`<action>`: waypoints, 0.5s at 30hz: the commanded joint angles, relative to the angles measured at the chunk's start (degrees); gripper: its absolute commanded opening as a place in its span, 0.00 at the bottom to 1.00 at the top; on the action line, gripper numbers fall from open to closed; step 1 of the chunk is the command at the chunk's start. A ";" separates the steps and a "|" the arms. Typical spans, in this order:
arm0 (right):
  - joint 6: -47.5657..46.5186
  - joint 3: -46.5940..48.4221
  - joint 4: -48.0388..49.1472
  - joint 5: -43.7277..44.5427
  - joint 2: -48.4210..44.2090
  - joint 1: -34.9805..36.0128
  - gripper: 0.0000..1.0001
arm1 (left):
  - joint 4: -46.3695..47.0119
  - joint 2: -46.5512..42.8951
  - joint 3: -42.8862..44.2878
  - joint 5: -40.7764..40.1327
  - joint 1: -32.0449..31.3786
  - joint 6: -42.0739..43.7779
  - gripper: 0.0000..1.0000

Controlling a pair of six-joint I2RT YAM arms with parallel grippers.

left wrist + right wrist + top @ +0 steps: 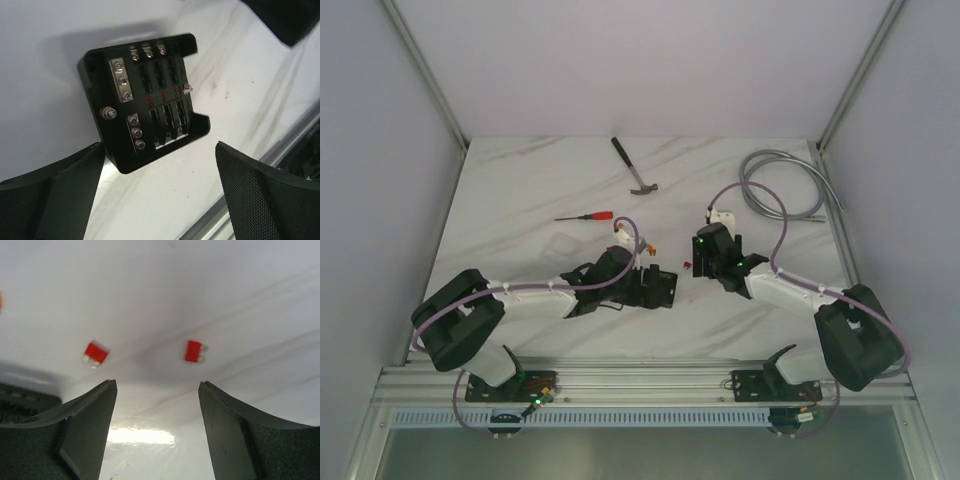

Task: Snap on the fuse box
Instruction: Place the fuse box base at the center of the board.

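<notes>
- You are holding the left gripper (160,155) spread wide and empty. Its fingers are flanking the lower edge of the fuse box (145,100), probably to line up a grasp. I cannot tell whether the left-hand finger is touching the corner.
- The fuse box is lying on the table (520,200) near the middle of the top view, with its slots facing up and uncovered.
- You are hovering the right gripper (157,385) low over the table, released as well. A red fuse (95,353) is lying left of centre and a second red fuse (194,351) right of centre, both just beyond the tips, likely the next pick.
- The hammer (633,167), screwdriver (585,216) and cable (785,185) are lying in the upper half, well apart from the work.
</notes>
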 commanded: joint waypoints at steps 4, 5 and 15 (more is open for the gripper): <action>0.39 1.20 -1.11 -0.92 -1.54 -7.04 0.74 | 2.54 -2.05 -0.18 -1.71 -2.65 -4.18 1.00; -0.77 1.58 -1.23 -1.85 -1.32 -8.06 0.74 | 2.67 -2.87 -0.68 -2.01 -2.69 -4.54 1.00; -14.52 8.35 -0.55 -18.72 4.00 -16.03 0.70 | 0.60 -15.26 -7.13 -7.94 0.23 -3.85 1.00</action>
